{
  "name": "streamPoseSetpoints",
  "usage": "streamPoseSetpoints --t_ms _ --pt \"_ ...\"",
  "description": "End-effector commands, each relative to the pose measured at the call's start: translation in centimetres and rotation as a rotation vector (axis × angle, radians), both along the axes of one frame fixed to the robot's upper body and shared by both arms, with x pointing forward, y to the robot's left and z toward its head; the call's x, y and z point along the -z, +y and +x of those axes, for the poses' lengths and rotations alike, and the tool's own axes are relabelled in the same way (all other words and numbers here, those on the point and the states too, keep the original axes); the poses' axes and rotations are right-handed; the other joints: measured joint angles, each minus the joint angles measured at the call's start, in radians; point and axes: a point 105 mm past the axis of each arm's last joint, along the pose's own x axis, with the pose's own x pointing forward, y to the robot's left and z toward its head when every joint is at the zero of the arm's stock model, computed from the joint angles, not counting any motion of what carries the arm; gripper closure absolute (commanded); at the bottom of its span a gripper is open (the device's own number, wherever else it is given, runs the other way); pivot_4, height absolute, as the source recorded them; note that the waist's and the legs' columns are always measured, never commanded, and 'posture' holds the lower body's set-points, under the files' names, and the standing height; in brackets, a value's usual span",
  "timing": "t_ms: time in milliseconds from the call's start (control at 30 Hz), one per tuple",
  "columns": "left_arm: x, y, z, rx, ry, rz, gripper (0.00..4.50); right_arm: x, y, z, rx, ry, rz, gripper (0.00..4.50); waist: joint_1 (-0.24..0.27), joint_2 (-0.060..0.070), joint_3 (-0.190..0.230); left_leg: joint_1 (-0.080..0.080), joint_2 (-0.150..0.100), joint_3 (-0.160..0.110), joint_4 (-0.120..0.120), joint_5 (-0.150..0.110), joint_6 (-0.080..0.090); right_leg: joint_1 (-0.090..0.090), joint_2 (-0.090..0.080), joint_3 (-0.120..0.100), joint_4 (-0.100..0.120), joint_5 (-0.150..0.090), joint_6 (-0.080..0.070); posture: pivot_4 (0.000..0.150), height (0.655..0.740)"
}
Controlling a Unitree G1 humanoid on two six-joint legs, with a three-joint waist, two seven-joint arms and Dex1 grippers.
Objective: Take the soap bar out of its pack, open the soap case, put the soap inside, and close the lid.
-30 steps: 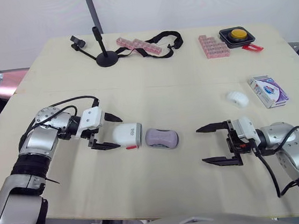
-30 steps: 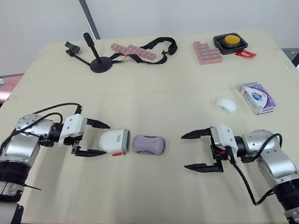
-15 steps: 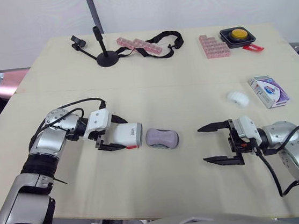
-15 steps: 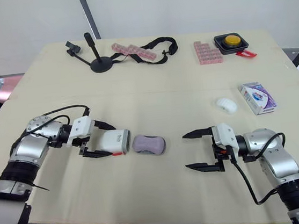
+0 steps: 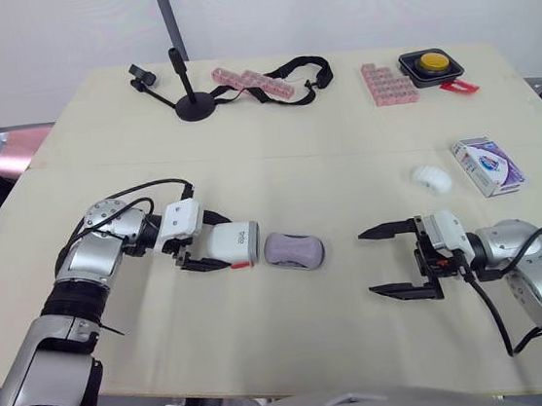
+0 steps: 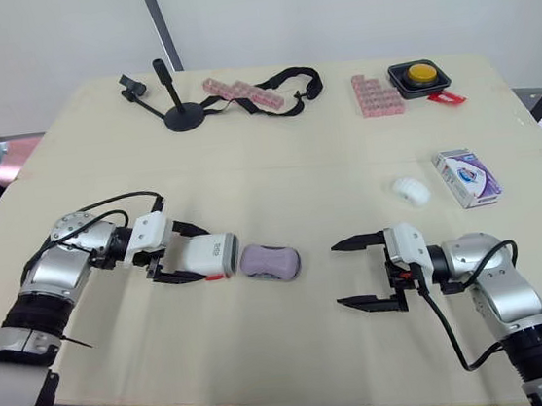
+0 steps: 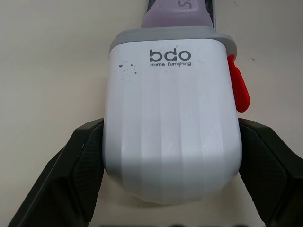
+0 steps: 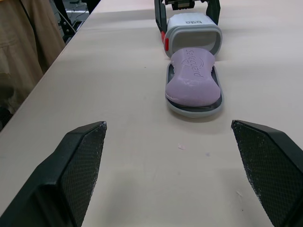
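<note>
A purple soap bar lies on the grey tray of the soap case, mid-table. The case's white cover with a red latch lies right beside the tray on its left, its mouth facing the soap. My left gripper is shut on that cover, one black finger pressed against each side. My right gripper hovers open to the right of the soap, pointing at it with nothing held. The purple-and-white soap pack lies at the right edge, a small white oval object beside it.
At the back stand a black stand, a pink pill organiser with a black strap, a pink box and a yellow button. Brown cloth hangs past the table edge in the right wrist view.
My left gripper moved right onto the white cover and its fingers drew in against its sides. The soap, its tray and the right gripper stayed where they were.
</note>
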Motion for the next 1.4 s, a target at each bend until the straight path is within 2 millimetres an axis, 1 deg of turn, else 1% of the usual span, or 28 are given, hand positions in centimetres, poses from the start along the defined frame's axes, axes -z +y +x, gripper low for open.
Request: streamPoseSetpoints --t_ms 33,100,233,333,500,633,700,800,1000,1233,1300,1400 --pt "0.0 0.7 -0.1 -0.005 -0.018 0.013 1.02 -1.8 0.6 0.2 -0.009 -0.036 -0.02 0.0 0.0 0.0 0.0 0.0 0.0 0.0 0.0 0.0 0.0 0.0 0.0 0.0 0.0 0.0 0.0 0.15 0.74" --pt "0.0 0.9 -0.3 0.001 -0.021 0.018 1.02 -2.6 1.7 0.3 -0.017 -0.031 -0.028 0.0 -0.001 0.0 0.0 0.001 0.0 0.0 0.0 0.0 0.0 0.0 0.001 0.0 0.0 0.0 0.0 0.15 0.74" --pt "-0.1 1.1 -0.5 0.01 -0.025 0.028 1.02 -3.4 4.7 1.5 0.033 -0.015 -0.067 0.0 -0.005 0.0 0.0 0.002 0.001 0.0 0.0 0.0 0.0 0.0 0.002 0.0 0.001 0.0 0.0 0.15 0.74" --pt "0.0 1.1 -0.6 0.013 -0.023 0.025 1.02 -3.1 6.5 1.7 0.031 -0.001 -0.11 0.0 -0.002 0.0 0.0 0.002 0.001 0.0 0.0 0.0 0.0 0.0 0.001 0.0 0.002 0.0 0.0 0.15 0.74" --pt "0.0 0.9 -0.8 0.009 -0.017 0.009 1.02 -2.2 8.8 2.0 0.032 0.009 -0.181 0.0 0.0 0.0 0.0 0.001 0.0 0.0 0.0 0.0 0.0 -0.001 0.0 0.001 0.002 0.0 0.0 0.15 0.74" --pt "-0.1 0.8 -0.9 0.018 -0.015 0.01 1.02 -1.8 10.6 3.1 0.082 -0.008 -0.218 0.0 -0.004 0.0 0.0 0.001 0.0 0.0 0.0 0.0 -0.001 -0.001 0.0 0.001 0.002 0.0 0.0 0.15 0.74" --pt "-0.1 0.7 -0.9 0.017 -0.015 0.008 1.02 -1.7 11.0 3.5 0.103 -0.01 -0.224 0.0 -0.005 0.0 0.0 0.001 0.0 0.0 0.0 0.001 -0.001 -0.002 0.0 0.001 0.004 0.0 0.0 0.15 0.74" --pt "-0.2 0.6 -0.9 0.016 -0.011 0.003 1.02 -0.7 11.2 3.7 0.106 -0.013 -0.275 0.0 -0.003 0.0 0.0 0.001 0.0 0.0 0.0 0.001 -0.001 -0.003 0.0 0.001 0.004 0.0 0.0 0.15 0.74" --pt "-0.2 0.6 -1.0 0.012 -0.013 0.002 1.02 0.9 11.0 3.7 0.108 0.037 -0.339 0.0 -0.006 0.0 0.0 0.001 0.0 0.001 0.0 0.001 -0.001 -0.003 -0.001 0.002 0.004 0.0 0.0 0.15 0.74" --pt "-0.3 0.5 -0.9 0.008 -0.021 0.002 1.02 1.3 10.9 4.1 0.128 0.051 -0.344 0.0 -0.011 0.0 0.0 0.001 0.0 0.001 0.0 0.001 -0.002 -0.003 0.0 0.002 0.004 0.0 0.0 0.15 0.74" --pt "-0.3 0.4 -0.9 0.006 -0.023 0.0 1.02 1.4 10.9 4.0 0.13 0.063 -0.343 0.56 -0.011 0.0 0.0 0.001 0.0 0.001 0.0 0.001 -0.002 -0.003 0.0 0.002 0.005 0.0 0.0 0.15 0.74" --pt "-0.3 0.4 -0.8 0.004 -0.026 -0.001 1.02 1.6 10.7 4.1 0.137 0.07 -0.345 1.56 -0.012 0.0 0.0 0.001 0.0 0.0 0.0 0.001 -0.002 -0.003 -0.001 0.002 0.005 0.0 0.0 0.15 0.74"
